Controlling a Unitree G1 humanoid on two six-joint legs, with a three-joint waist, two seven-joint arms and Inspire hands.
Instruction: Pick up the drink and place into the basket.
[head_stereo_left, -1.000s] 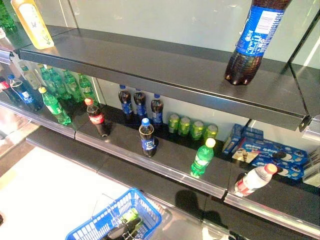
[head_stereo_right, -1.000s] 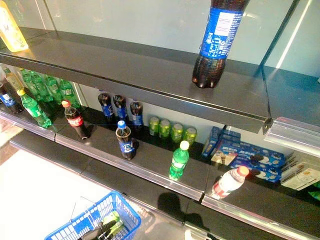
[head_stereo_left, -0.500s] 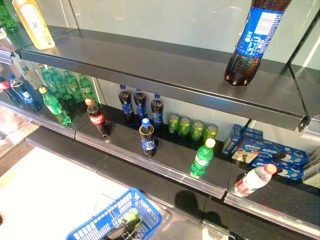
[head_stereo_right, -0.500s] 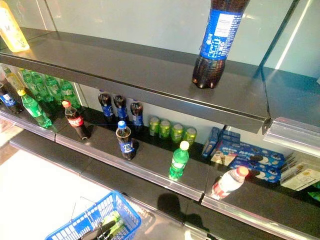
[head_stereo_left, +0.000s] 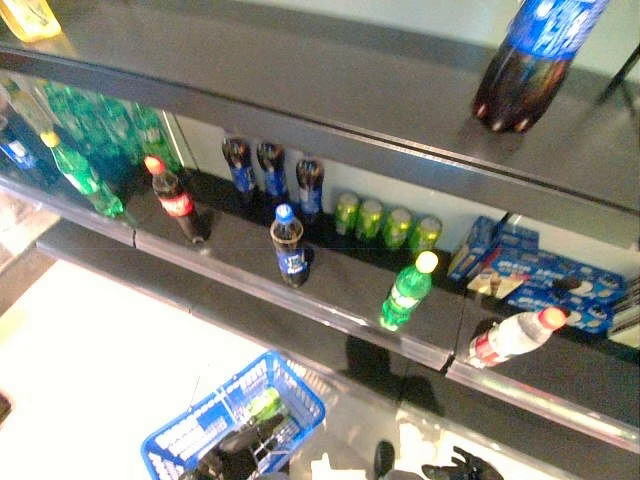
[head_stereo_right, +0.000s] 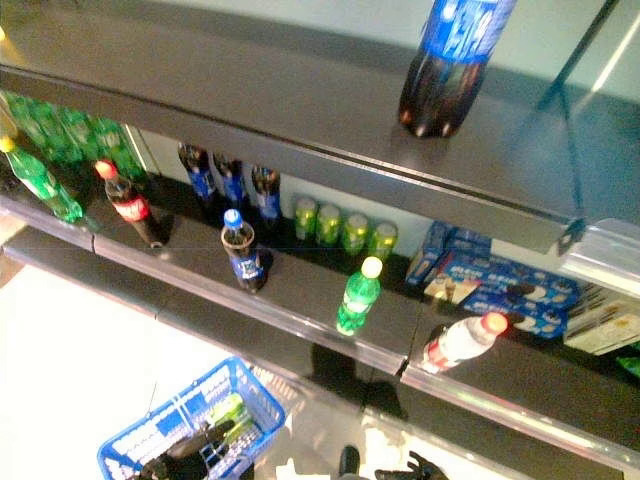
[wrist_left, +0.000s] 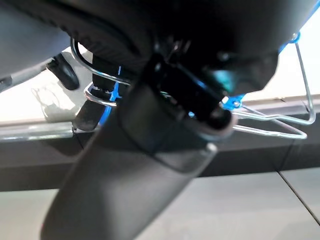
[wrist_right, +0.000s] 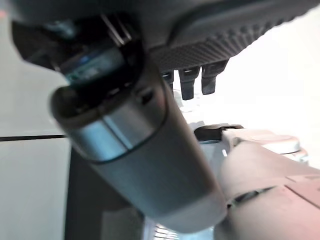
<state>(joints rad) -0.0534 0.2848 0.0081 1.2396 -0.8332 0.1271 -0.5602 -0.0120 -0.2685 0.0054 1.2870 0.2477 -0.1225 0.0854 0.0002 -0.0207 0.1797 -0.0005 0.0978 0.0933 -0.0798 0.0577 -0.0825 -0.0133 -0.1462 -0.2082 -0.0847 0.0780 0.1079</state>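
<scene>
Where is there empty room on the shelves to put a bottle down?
Most room is on the top shelf, left of the big cola bottle. On the middle shelf, bare patches flank the green bottle. The far left, packed with green bottles, is crowded.

The camera is tilting downward, so the whole scene is sliding up in both eye views; the bottles and shelves themselves are not shifting. More floor is coming into sight below the lowest shelf, and the blue basket (head_stereo_left: 235, 425) is now showing more fully but still cut off at the bottom edge. The right hand (head_stereo_left: 458, 466) is newly appearing at the bottom edge, right of the basket.
</scene>
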